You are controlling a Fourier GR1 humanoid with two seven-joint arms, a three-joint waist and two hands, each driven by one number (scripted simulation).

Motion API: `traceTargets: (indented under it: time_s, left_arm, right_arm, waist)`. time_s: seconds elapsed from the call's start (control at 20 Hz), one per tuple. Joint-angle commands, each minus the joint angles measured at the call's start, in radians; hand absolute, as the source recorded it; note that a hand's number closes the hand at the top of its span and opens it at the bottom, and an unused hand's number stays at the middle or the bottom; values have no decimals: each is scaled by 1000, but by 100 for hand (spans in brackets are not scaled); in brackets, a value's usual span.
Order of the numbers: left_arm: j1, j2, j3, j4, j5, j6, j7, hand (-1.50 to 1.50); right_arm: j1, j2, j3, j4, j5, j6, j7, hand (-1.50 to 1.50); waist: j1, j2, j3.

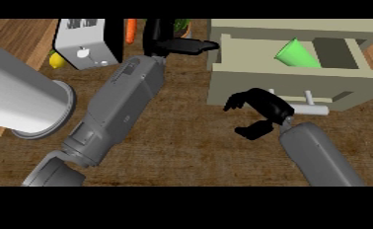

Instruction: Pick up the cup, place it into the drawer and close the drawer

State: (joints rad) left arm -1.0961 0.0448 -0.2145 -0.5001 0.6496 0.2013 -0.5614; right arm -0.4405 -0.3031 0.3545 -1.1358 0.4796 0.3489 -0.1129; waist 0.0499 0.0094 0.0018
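Cup (296, 55) already in open drawer (241, 77), upper right of frame; looks light, stiff, slick. Best taken round its wall. Right hand (258, 109) curled, holding nothing, beside handle (310, 108). Left hand (182, 45) flat, released.

Matt wood-grain counter (182, 139), brushed-metal toaster (86, 43)

This is a kitchen: a wood-grained counter (182, 139) carries a silver toaster (86, 43), a carrot (130, 30), a lemon (56, 60) and a paper-towel roll (33, 99), beside a beige open drawer (291, 82).
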Motion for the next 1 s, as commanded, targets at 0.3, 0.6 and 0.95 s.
traceTargets:
  time_s: [0.3, 0.6, 0.95]
  left_arm:
    - [145, 77, -5, -138, 16, -88, 46, -150]
    - [215, 133, -14, -205, 20, -144, 62, -150]
    - [238, 149, -28, -233, 15, -177, 74, -150]
  right_arm:
    - [-302, -4, -172, 491, 5, -123, -247, 150]
    - [-430, -61, -303, 621, -47, -199, -289, 150]
    - [-494, -120, -357, 653, -84, -183, -249, 150]
  waist:
    - [66, 10, 2]
    - [109, 20, 3]
    - [137, 37, 3]
